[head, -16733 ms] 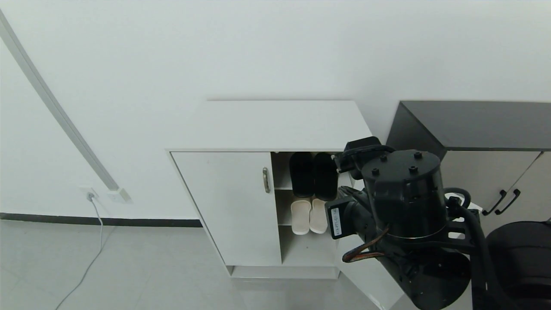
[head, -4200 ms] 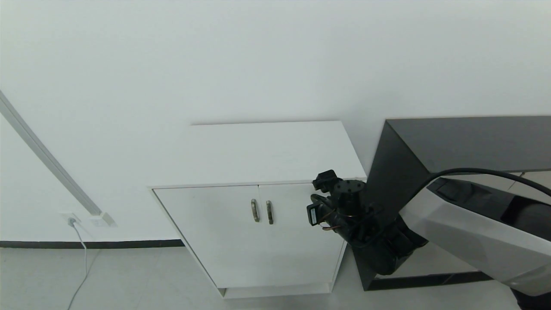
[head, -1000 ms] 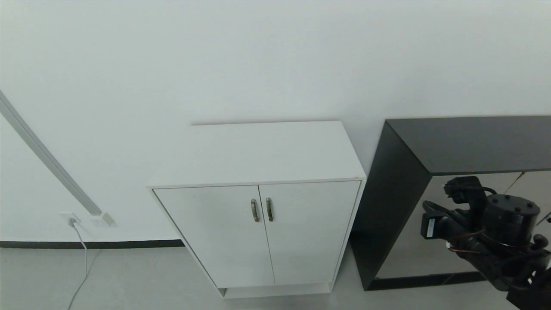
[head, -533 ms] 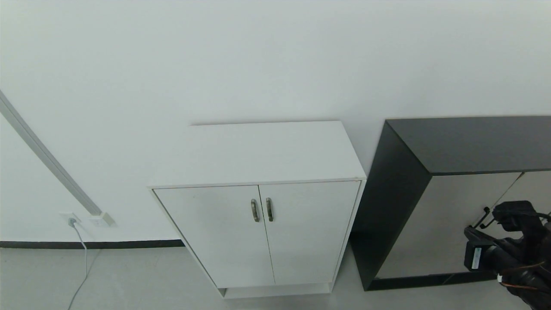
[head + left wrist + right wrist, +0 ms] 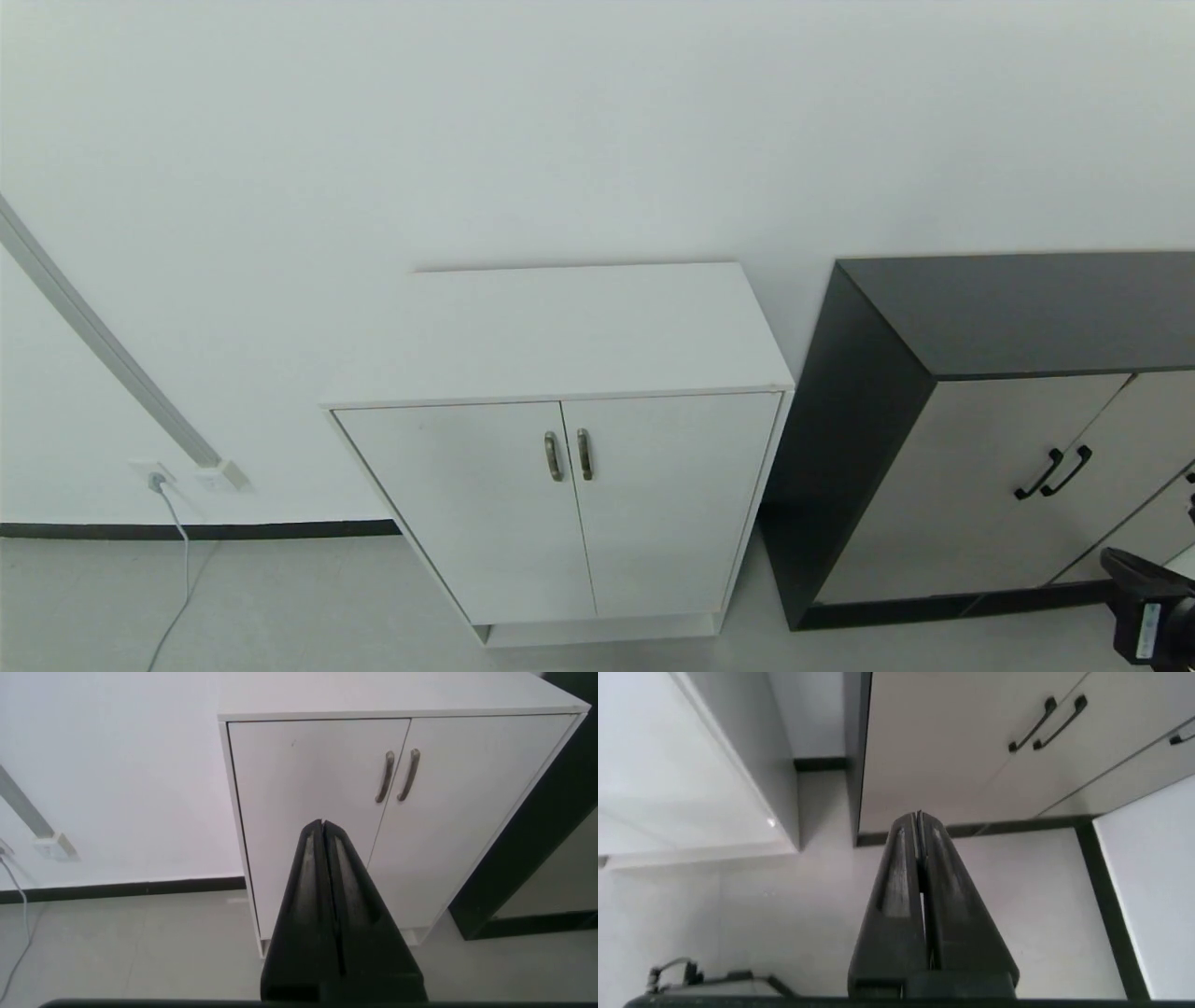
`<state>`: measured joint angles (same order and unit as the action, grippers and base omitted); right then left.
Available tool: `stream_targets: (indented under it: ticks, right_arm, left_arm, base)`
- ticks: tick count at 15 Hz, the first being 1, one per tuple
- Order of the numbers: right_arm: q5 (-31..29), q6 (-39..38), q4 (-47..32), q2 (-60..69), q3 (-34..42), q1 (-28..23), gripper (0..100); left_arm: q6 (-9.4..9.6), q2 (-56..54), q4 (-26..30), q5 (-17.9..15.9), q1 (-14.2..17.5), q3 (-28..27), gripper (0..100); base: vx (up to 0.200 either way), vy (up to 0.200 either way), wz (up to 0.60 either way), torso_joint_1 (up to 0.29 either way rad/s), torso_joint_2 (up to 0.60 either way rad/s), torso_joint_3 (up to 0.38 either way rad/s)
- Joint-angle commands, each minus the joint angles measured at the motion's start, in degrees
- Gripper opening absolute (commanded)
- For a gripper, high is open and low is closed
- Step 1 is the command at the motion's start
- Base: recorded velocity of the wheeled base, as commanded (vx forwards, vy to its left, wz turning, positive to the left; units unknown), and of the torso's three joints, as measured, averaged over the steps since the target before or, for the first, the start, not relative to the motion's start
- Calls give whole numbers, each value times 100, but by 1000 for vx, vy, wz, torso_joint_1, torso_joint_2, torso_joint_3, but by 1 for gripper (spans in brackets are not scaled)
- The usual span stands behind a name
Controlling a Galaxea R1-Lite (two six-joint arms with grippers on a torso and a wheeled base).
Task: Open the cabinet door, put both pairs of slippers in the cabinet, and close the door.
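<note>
The white cabinet stands against the wall with both doors shut and its two metal handles side by side at the middle. The shut doors hide what is inside. In the left wrist view my left gripper is shut on nothing, held back from the white cabinet and pointing at its left door. My right gripper is shut and empty, low over the floor in front of the dark cabinet. A piece of my right arm sits at the bottom right corner of the head view.
A dark cabinet with beige doors and black handles stands directly right of the white one. At the left, a wall socket with a cable runs down to the grey floor. A slanted rail crosses the wall.
The right door, open earlier with black and white slippers on the shelves, is now shut. Over the last second my right arm drew back down and to the right, away from the white cabinet.
</note>
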<state>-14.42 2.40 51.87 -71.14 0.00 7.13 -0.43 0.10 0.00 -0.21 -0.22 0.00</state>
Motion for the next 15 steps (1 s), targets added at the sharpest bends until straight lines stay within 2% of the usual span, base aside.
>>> stream_targets:
  ticks: [1, 3, 7, 10, 13, 15]
  right_arm:
    - [177, 15, -1012, 1560, 0, -45, 0]
    - [203, 6, -1680, 2228, 0, -36, 0]
    - [695, 6, -4071, 4276, -18, -36, 0]
    - [941, -3, -4871, 5137, -88, -1, 0]
    - [1091, -3, -4959, 5348, -88, 8, 0]
    - [1433, -3, -4959, 5462, -79, 69, 0]
  left_arm:
    - [-1, -1, 0, 3, -4, 0, 0]
    - [-1, -1, 0, 3, -4, 0, 0]
    - [-19, -1, 0, 3, -4, 0, 0]
    - [-19, -1, -9, 3, 4, 0, 0]
    - [-19, -1, 0, 3, -4, 0, 0]
    - [-19, -1, 0, 3, 4, 0, 0]
  base:
    - [0, 0, 0, 0, 0, 0]
    - [0, 0, 0, 0, 0, 0]
    - [0, 0, 0, 0, 0, 0]
    - [0, 0, 0, 0, 0, 0]
    - [0, 0, 0, 0, 0, 0]
    - [0, 0, 0, 0, 0, 0]
